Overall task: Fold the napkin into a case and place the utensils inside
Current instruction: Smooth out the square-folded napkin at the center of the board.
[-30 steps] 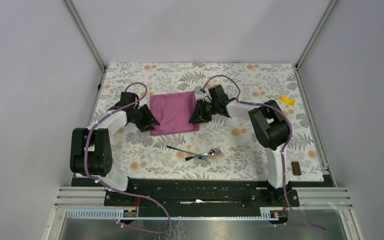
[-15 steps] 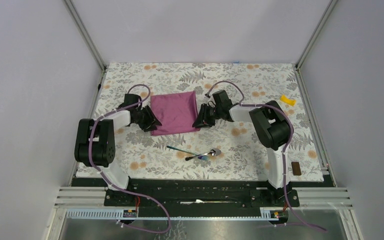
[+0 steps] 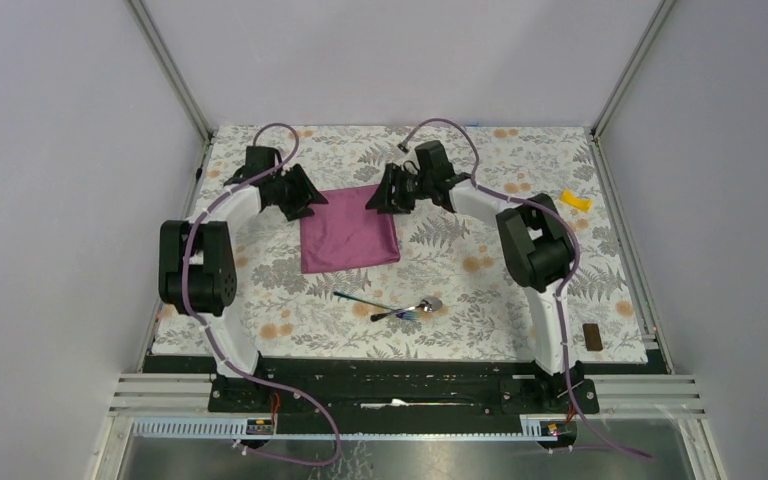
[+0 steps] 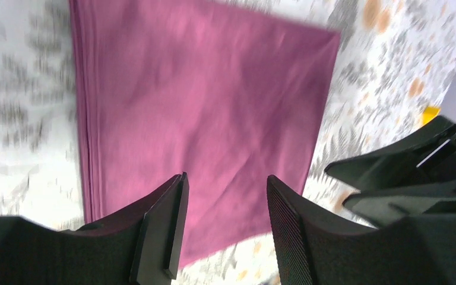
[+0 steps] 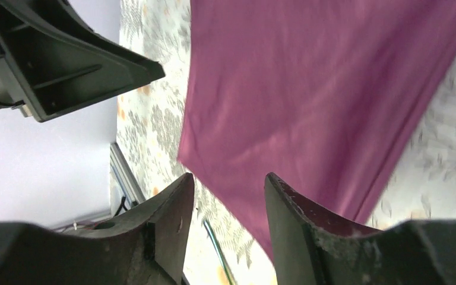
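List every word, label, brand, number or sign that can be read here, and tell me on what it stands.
There is no readable text in any view.
The napkin is plain purple, without a label.
The tablecloth bears only a flower and leaf print.
The small brown block and the yellow piece are too small to show any marking.

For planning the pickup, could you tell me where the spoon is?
Top view: the spoon lies just nearer than the napkin, beside the bluish-handled utensil.
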`<state>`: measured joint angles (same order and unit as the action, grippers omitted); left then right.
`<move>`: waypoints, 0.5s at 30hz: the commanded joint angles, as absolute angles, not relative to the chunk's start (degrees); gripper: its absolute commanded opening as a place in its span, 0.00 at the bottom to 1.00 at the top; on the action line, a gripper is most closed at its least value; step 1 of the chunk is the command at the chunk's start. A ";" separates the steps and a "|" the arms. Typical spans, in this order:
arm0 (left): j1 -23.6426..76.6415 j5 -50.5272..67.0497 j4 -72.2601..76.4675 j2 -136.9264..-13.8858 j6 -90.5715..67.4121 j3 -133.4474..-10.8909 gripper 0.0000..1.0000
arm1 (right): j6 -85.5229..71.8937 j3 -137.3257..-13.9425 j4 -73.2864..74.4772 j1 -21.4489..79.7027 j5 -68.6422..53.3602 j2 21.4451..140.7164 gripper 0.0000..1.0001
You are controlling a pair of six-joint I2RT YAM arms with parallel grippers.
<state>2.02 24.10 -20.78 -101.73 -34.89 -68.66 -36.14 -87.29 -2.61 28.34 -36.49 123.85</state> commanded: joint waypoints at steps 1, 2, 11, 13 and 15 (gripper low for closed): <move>0.80 25.52 -14.14 -109.32 -36.89 -76.32 0.57 | -36.99 -96.00 -2.98 27.35 -37.62 130.51 0.56; 0.48 24.95 -12.16 -111.35 -36.99 -77.49 0.57 | -37.11 -97.19 -3.12 27.19 -37.57 131.65 0.57; -3.75 24.39 -9.96 -121.37 -36.49 -84.48 0.58 | -36.16 -98.34 -2.22 24.50 -37.41 136.50 0.59; -3.74 24.76 -12.50 -121.62 -35.35 -85.39 0.61 | -34.76 -97.02 -1.54 24.35 -37.01 136.29 0.59; -3.69 26.46 -15.50 -120.45 -34.52 -86.49 0.62 | -32.88 -96.71 -0.40 24.38 -36.67 135.54 0.59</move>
